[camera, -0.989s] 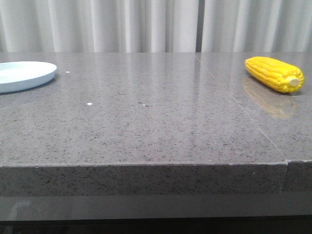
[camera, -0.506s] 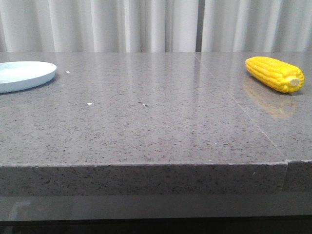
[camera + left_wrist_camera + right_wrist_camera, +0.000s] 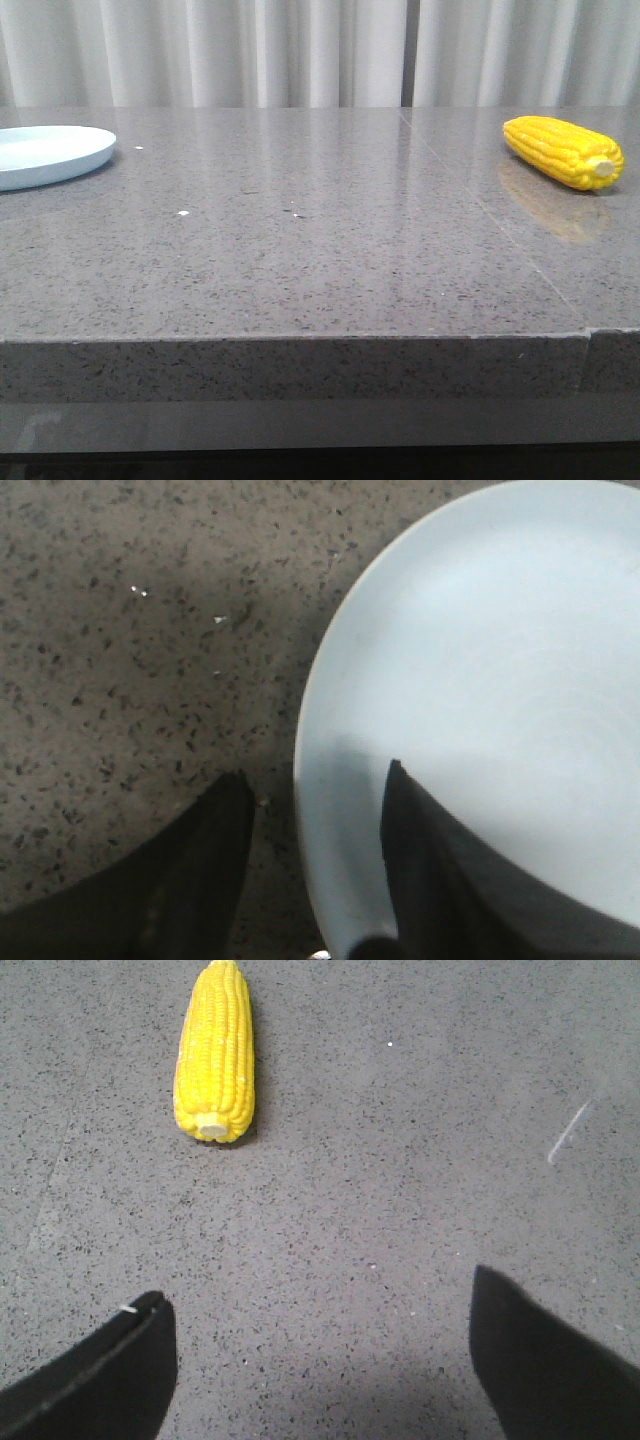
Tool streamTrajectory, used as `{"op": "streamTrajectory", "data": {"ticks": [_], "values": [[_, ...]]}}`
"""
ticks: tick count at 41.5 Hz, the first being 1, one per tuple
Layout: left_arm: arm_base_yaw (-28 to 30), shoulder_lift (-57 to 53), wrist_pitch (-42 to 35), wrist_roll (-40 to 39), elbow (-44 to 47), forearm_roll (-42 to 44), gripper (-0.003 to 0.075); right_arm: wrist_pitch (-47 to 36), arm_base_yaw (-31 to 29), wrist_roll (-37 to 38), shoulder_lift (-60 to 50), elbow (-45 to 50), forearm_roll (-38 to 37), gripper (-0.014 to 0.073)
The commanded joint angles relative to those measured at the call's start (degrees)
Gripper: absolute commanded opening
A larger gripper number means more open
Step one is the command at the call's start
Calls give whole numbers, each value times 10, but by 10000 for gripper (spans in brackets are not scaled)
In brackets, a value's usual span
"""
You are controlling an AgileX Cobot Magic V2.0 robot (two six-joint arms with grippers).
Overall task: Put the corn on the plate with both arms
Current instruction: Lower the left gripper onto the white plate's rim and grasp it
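Nearest to me is the bare front edge of the table [image 3: 300, 290], grey speckled stone, with neither arm showing in the front view, so I'm reading both off the wrist cameras. My right gripper [image 3: 320, 1360] hangs over open table with its fingers spread wide and nothing between them, and the corn [image 3: 215, 1052] lies well ahead of it and off to one side, stub end pointing back toward the fingers. That wide spread makes sense to me: the cob is thick, and I'd want room to come down around its middle. My left gripper [image 3: 315, 875] is at the plate [image 3: 480, 680], fingers apart and holding nothing, one finger over the table and the other over the plate's rim; whether it touches the rim I can't quite tell, the view is too close and shadowed. I take that as the left arm closing its fingers at the drop-off, maybe to steady the plate or take a handover. Further back in the front view, the plate [image 3: 45, 155] is at the far left and the corn [image 3: 563, 151] at the far right, well apart, with a few white specks [image 3: 182, 213] between. Behind it all hangs a pale curtain [image 3: 300, 50]. Nothing is picked up yet, so the reach for the corn comes first.
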Motion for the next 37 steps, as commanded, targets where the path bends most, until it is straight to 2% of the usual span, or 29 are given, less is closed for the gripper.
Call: {"op": "streamTrajectory", "data": {"ticks": [1,8,21,37], "values": [[-2,-27,-13,1,-19,-12,291,-35,-4,-4,3,-16,-4,622],[-2,-27,0,1,-19,-11,258,-35,-4,-4,3,-16,-4,622],[-2,-27,12,1,-19,-11,-19,-35,-4,-4,3,-16,-4,622],[-10,-51,17,1,-31,-41,-20,-35,-4,-4,3,-16,-4,622]]}}
